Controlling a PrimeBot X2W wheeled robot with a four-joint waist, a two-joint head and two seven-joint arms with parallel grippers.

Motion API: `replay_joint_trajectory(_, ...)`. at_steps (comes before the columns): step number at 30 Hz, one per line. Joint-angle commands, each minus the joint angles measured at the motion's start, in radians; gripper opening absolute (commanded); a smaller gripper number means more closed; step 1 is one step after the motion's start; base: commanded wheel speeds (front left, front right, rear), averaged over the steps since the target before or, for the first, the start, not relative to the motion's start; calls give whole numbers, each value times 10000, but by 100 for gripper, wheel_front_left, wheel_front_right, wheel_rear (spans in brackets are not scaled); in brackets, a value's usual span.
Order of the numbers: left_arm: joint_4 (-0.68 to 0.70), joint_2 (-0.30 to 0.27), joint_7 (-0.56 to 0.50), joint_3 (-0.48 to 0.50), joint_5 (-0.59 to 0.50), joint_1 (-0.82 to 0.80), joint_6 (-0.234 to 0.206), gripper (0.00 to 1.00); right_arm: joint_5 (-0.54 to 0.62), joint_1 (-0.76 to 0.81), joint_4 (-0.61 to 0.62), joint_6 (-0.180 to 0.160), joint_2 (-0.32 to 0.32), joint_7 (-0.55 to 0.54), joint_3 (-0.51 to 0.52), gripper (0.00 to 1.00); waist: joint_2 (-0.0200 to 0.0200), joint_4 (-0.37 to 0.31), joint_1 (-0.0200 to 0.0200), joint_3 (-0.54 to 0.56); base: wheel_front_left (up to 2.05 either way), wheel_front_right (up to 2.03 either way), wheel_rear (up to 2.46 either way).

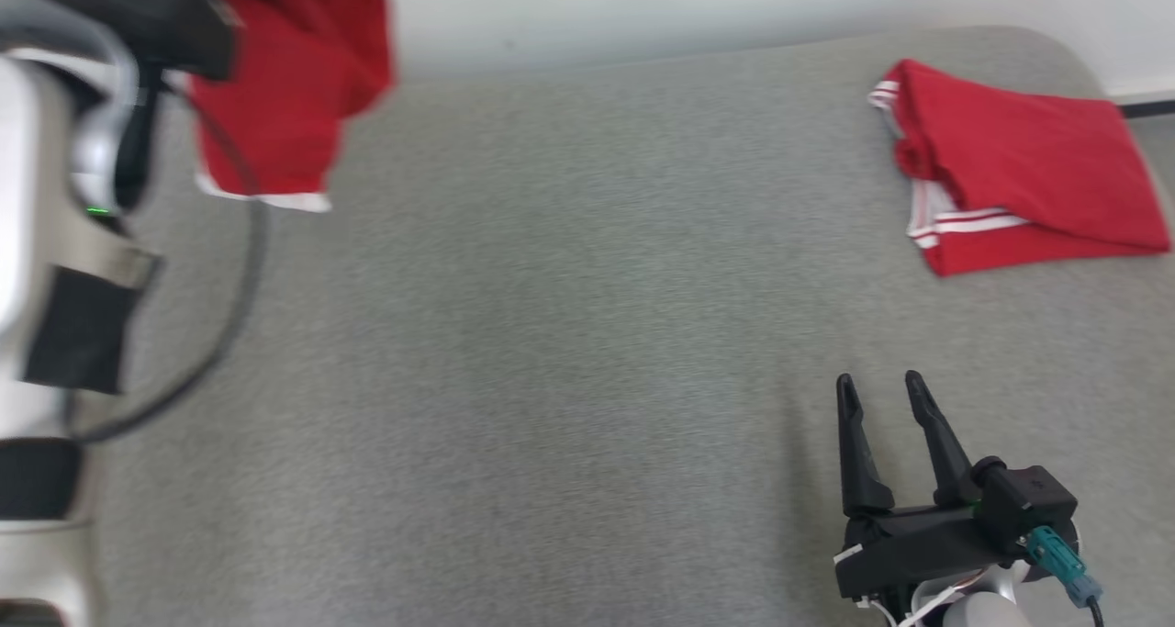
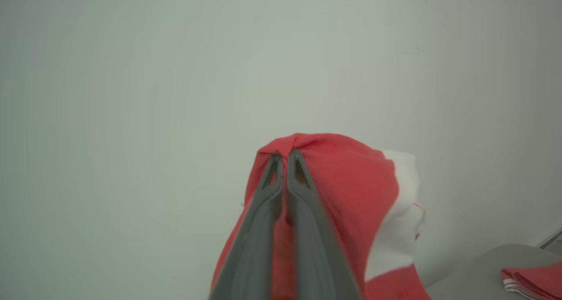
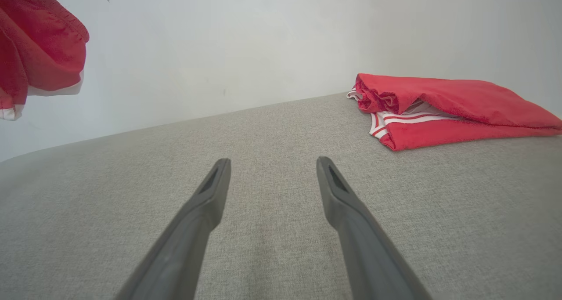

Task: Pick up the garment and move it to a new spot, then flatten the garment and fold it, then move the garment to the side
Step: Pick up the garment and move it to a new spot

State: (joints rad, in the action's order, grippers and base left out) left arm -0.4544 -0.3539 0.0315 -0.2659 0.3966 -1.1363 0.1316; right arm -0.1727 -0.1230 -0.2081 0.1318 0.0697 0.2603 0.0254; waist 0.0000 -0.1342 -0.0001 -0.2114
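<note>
Left gripper (image 2: 284, 154) pinches the red garment (image 1: 285, 85), hanging at eleven o'clock above the grey surface (image 1: 551, 333). Right gripper (image 1: 879, 381) spread wide at five o'clock (another folded red garment (image 1: 1028, 159) at two).

Two garments: hanging garment (image 1: 285, 85), folded garment (image 1: 1019, 168); two hands: left hand (image 2: 285, 157), right hand (image 1: 886, 388); one grey surface (image 1: 551, 333).

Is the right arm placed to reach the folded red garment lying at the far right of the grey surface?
Probably yes: the right gripper is open, and bare grey surface lies between it and the folded red garment.
</note>
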Motion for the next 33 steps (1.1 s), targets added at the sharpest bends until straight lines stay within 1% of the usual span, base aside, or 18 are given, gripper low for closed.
replay_joint_trajectory(1,184,145,-51,-86,64,120,-25,0,-48,-37,-3,-27,-91,52,-30,100,0,-519,1,225,0,0,0)
replay_joint_trajectory(4,661,663,-216,-397,210,333,-38,0,-113,-41,-4,-27,-143,53,-89,100,0,-915,1,304,0,0,0)
replay_joint_trajectory(8,973,1298,-267,-769,353,689,-136,0,-210,40,6,-27,-190,54,-104,100,0,-1334,1,354,0,0,0)
replay_joint_trajectory(9,1054,1584,-227,-924,428,949,-188,0,-215,66,18,-27,-196,55,-81,100,0,-1460,1,357,0,0,0)
replay_joint_trajectory(12,1089,1880,-127,-1030,639,1551,-302,0,-228,14,-7,-27,-208,56,-98,100,0,-1641,1,345,0,0,0)
replay_joint_trajectory(14,980,1974,-2,-1055,711,2095,-377,0,-209,10,9,-27,-213,57,-98,100,0,-1711,1,358,0,0,0)
replay_joint_trajectory(19,480,1861,369,-1016,935,3624,-585,0,-280,120,-28,-27,-217,57,-197,100,0,-1834,1,425,0,0,0)
replay_joint_trajectory(23,-131,1659,606,-1103,1047,4949,-587,0,-352,77,-13,-27,-217,58,-298,100,0,-1913,1,429,0,0,0)
replay_joint_trajectory(25,-383,1692,799,-1094,1178,5484,-578,0,-343,117,12,-27,-218,58,-318,100,0,-1904,1,450,0,0,0)
replay_joint_trajectory(29,-1047,1828,1042,-1405,1142,6355,-530,0,-292,167,-53,-27,-214,56,-261,100,0,-1783,1,504,0,0,0)
replay_joint_trajectory(30,-1157,1879,1166,-1499,1073,6451,-491,27,-277,158,-73,-27,-216,58,-262,100,0,-1736,1,525,0,0,0)
replay_joint_trajectory(31,-1248,1951,1279,-1589,1027,6509,-474,85,-263,156,-71,-27,-216,58,-237,100,0,-1673,1,554,0,0,0)
replay_joint_trajectory(32,-1317,2019,1395,-1654,988,6566,-457,100,-250,159,-66,-27,-213,58,-248,100,0,-1620,1,588,0,0,0)
replay_joint_trajectory(33,-1329,2099,1555,-1696,974,6590,-448,100,-235,175,-67,-27,-210,58,-243,100,0,-1544,1,637,0,0,0)
